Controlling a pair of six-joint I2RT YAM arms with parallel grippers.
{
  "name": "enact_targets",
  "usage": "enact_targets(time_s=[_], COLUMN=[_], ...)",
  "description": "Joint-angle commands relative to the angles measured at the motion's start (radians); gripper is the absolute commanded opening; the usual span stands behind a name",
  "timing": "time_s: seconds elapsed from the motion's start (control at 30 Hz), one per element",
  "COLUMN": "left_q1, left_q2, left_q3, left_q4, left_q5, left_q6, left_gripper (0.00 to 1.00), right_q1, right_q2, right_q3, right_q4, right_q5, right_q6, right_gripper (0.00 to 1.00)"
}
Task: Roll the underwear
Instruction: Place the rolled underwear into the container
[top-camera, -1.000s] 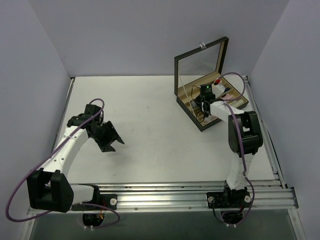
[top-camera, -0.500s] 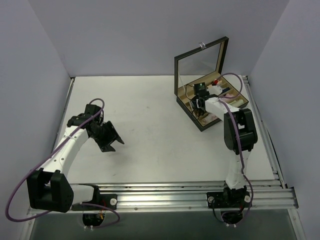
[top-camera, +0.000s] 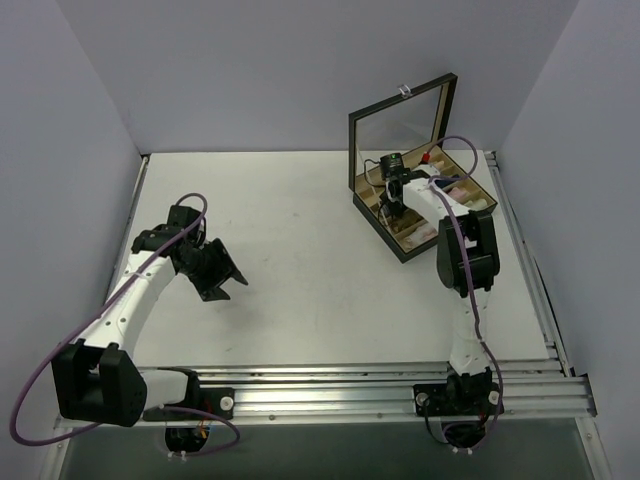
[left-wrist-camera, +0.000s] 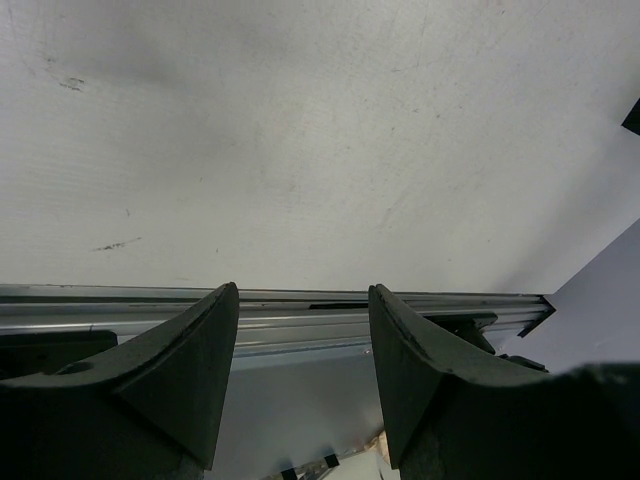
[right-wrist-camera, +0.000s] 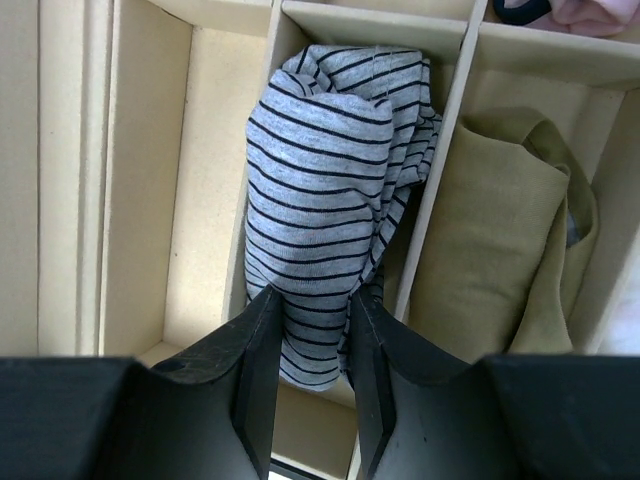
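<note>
Pinches the underwear inside the box with right gripper jaws nearly closed, and holds left gripper wide open, empty, above the table.

We find the underwear bunched and unrolled inside the divided box, in a narrow cream compartment. It is soft grey cloth with thin dark stripes, crumpled into a long heap along the compartment's length. Its right side presses against the divider wall, folds lapping up onto it. We note the near end held between the right gripper's fingers.
</note>
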Motion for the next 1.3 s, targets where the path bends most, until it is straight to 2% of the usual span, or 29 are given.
enact_targets(time_s=[0.0, 0.27, 0.57, 0.73, 0.93, 1.1, 1.27], left_q1=[-0.003, -0.001, -0.007, -0.007, -0.007, -0.009, -0.009], left_q2=[-0.032, -0.049, -0.036, -0.041, -0.035, -0.041, -0.030], left_q3=[0.046, 0.060, 0.127, 0.153, 0.173, 0.153, 0.146], left_q4=[-0.017, -0.032, -0.077, -0.086, -0.061, -0.020, 0.006], left_q5=[-0.003, -0.004, -0.026, -0.039, -0.024, -0.016, -0.003], left_q6=[-0.007, -0.010, 0.009, 0.000, -0.033, -0.054, -0.066], left_gripper=[0.63, 0.63, 0.63, 0.63, 0.63, 0.63, 0.63], right_q1=[-0.008, -0.034, -0.043, -0.047, -0.067, -0.084, -0.092], right_q2=[0.060, 0.086, 0.162, 0.199, 0.152, 0.116, 0.077], right_q3=[0.015, 0.033, 0.101, 0.144, 0.191, 0.259, 0.254], right_q4=[-0.154, -0.097, -0.154, -0.178, -0.186, -0.223, -0.229], right_q5=[0.009, -0.077, -0.094, -0.117, -0.120, -0.113, -0.122], right_q6=[0.009, -0.046, -0.025, -0.049, -0.115, -0.160, -0.171], right_gripper=[0.15, 0.25, 0.27, 0.36, 0.45, 0.46, 0.44])
